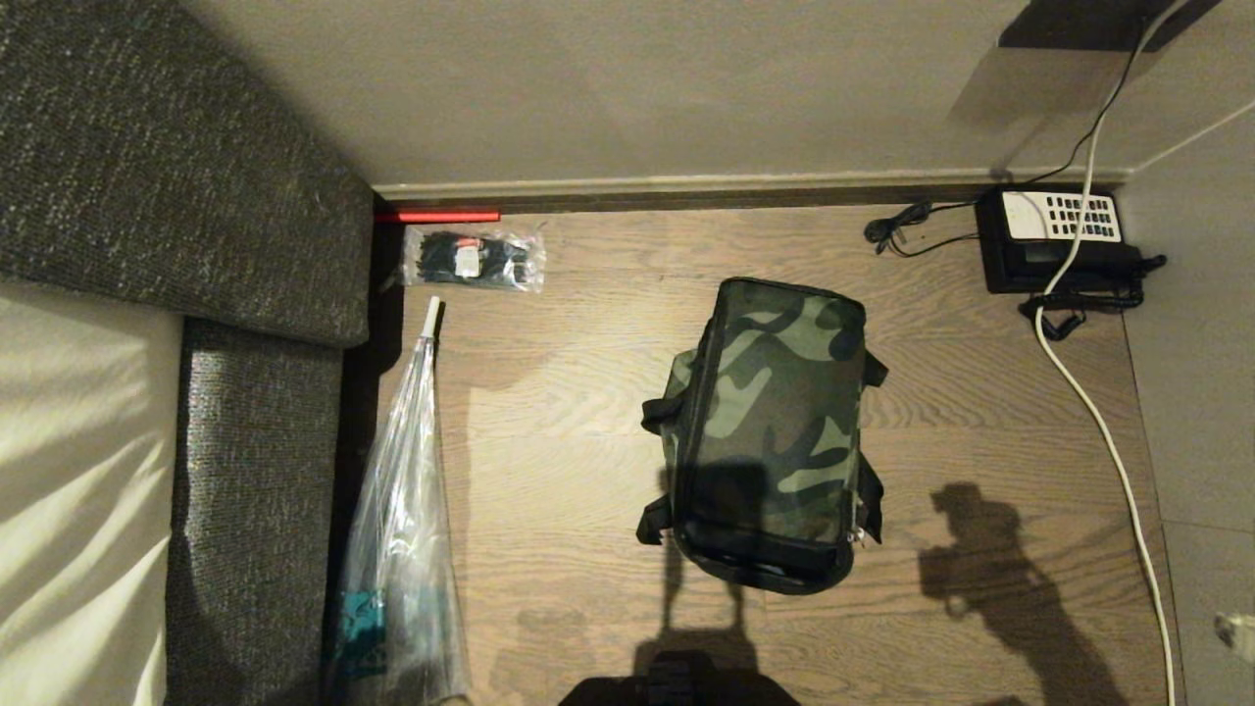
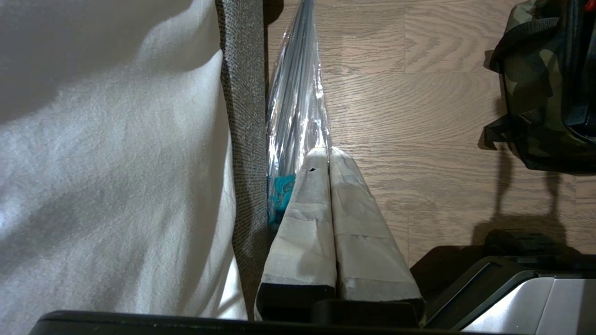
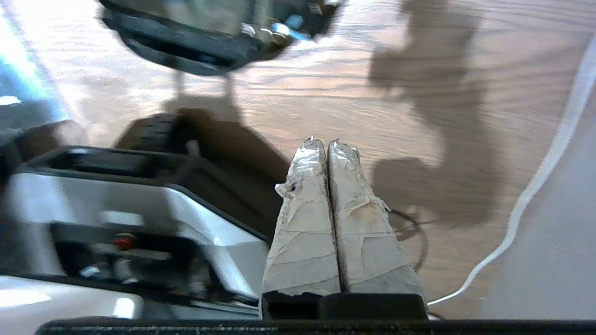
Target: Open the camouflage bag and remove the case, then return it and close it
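The camouflage bag [image 1: 770, 431] stands closed on the wooden floor in the middle of the head view, its camouflage top panel up and black straps at its sides. The case is hidden. Neither arm shows in the head view. My left gripper [image 2: 328, 150] is shut with nothing in it, well above the floor beside the sofa, and the camouflage bag [image 2: 549, 88] lies off to its side. Over bare floor near the robot's base, my right gripper [image 3: 328, 142] is shut and empty, a little way short of the camouflage bag [image 3: 205, 37].
A grey sofa [image 1: 196, 245] with a white cover fills the left. A clear plastic umbrella [image 1: 402, 529] and a bagged black item [image 1: 476, 257] lie beside it. A black desk telephone [image 1: 1059, 240] sits at the back right, with a white cable [image 1: 1098, 412] trailing along the floor.
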